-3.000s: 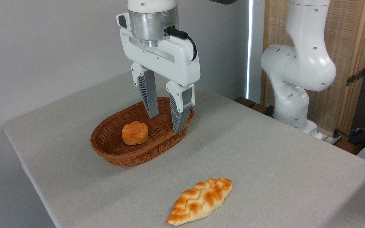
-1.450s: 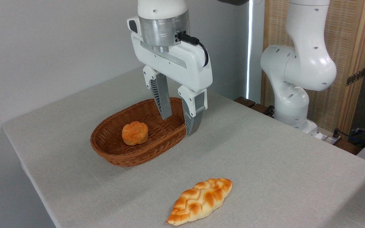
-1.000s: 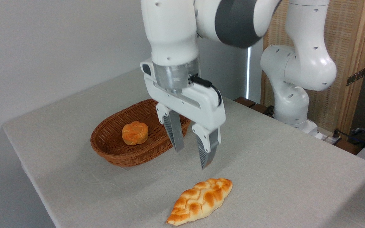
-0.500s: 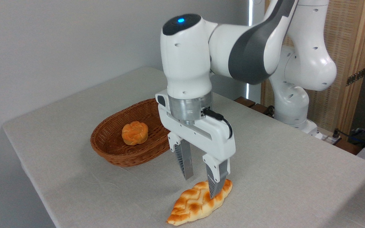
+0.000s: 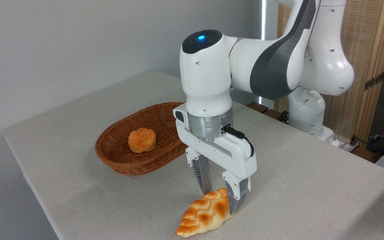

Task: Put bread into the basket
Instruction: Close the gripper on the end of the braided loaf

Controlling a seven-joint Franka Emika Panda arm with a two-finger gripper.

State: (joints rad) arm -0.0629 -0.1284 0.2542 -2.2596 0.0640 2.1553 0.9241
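The counter [image 5: 295, 186] carries a grey cloth. The white arm [image 5: 265, 63] reaches down over the counter's near part. The basket [image 5: 118, 160] sits left of the arm and holds 1 small round bun [image 5: 141, 140]. The bread [image 5: 205, 215] lies on the counter, outside the basket. The gripper [image 5: 218, 196] straddles its far end, its 2 fingers [image 5: 205, 178] apart, 1 on each side; contact cannot be confirmed.

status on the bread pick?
Gripper down, open fingers astride the bread's far end, no squeeze visible. Bread on the table. Basket holds a small bun; path looks clear.
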